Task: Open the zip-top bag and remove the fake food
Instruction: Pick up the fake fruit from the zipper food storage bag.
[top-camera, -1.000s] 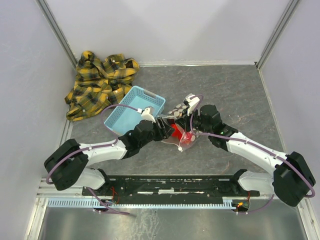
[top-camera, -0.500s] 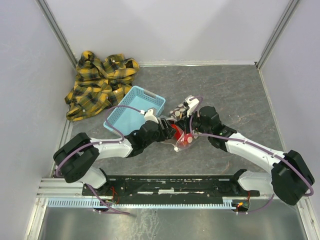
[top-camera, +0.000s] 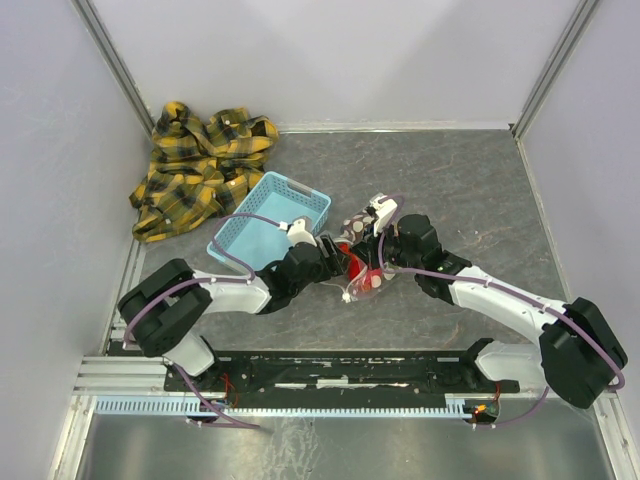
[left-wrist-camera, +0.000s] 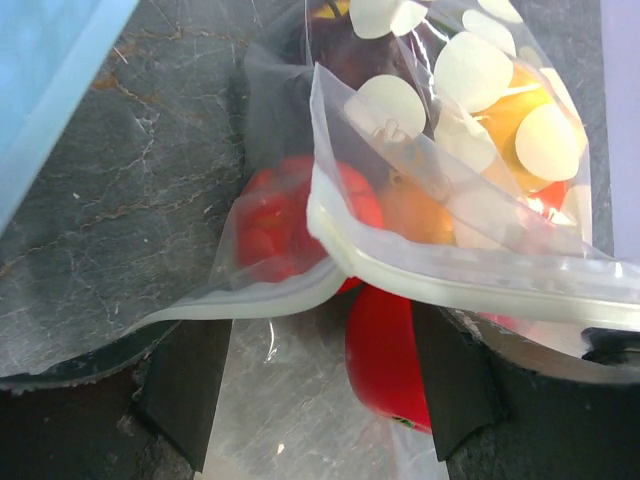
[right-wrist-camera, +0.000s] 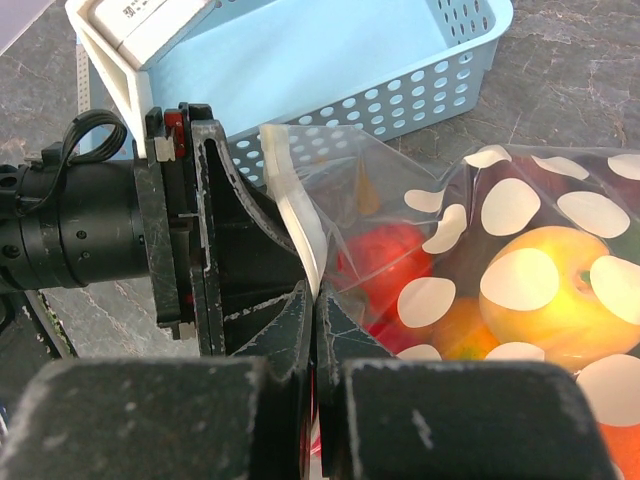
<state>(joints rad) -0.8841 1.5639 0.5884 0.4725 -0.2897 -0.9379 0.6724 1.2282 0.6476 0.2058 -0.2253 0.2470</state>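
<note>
At counter centre, 4 o'clock of basket: found left tool spread wide, gripping nothing, straddling zip-top bag mouth, probably to reach fake food inside. At 3 o'clock, right tool pinched on zip lip, presumably holding mouth open.

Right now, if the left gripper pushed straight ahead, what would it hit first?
The left gripper would likely meet the red fake food lying between its open jaws, at the zip-top bag mouth; depth unclear.

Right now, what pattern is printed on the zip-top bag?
The zip-top bag is clear plastic printed with white oval dots; the right wrist view shows it best.
</note>
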